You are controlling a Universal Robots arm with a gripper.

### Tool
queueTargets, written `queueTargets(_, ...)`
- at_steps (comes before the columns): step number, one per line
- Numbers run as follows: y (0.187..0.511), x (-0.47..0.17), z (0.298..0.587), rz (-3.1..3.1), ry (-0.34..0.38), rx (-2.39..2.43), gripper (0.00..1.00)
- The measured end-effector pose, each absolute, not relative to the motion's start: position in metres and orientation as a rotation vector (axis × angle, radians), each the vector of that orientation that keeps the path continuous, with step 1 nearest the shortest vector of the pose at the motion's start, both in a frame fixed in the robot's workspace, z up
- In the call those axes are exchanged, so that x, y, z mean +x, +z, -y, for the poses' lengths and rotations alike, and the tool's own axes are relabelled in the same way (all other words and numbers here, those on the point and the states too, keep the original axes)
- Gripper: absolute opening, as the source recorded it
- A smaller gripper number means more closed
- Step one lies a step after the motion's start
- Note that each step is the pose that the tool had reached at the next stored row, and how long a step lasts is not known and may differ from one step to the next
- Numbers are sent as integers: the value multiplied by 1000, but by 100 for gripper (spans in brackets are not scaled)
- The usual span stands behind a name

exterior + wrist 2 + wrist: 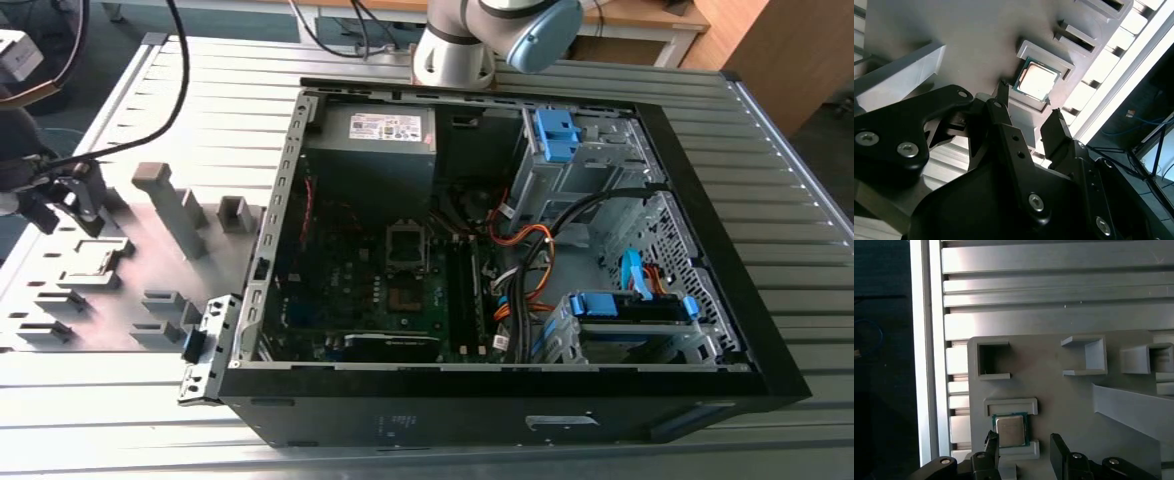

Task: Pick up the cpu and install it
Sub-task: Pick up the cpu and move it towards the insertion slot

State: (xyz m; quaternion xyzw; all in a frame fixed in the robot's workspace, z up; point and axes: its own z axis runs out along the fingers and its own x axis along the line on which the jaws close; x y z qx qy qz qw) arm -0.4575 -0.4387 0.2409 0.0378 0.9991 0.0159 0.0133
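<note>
The cpu (1010, 430) is a small square chip with a dull silver top. It lies flat in a shallow grey holder (1010, 407) on the grey fixture plate (134, 260), at the exterior view's left, outside the PC case. In the second wrist view the cpu (1036, 81) sits just beyond the black fingertips (1002, 92). My gripper (1024, 440) hangs over it, open, with one finger on each side of the chip and nothing held. In the exterior view the gripper (64, 205) is above the holder at the far left.
The open black PC case (694, 250) lies on the slatted aluminium table (761, 130), with the motherboard socket (407, 245) near its middle and cables (527, 250) beside it. A tall grey post (171, 205) and other empty holders (1085, 356) stand on the fixture plate.
</note>
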Motion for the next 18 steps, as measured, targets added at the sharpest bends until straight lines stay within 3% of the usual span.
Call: queueTargets(18,208,-460,439,-3112,50,118,53)
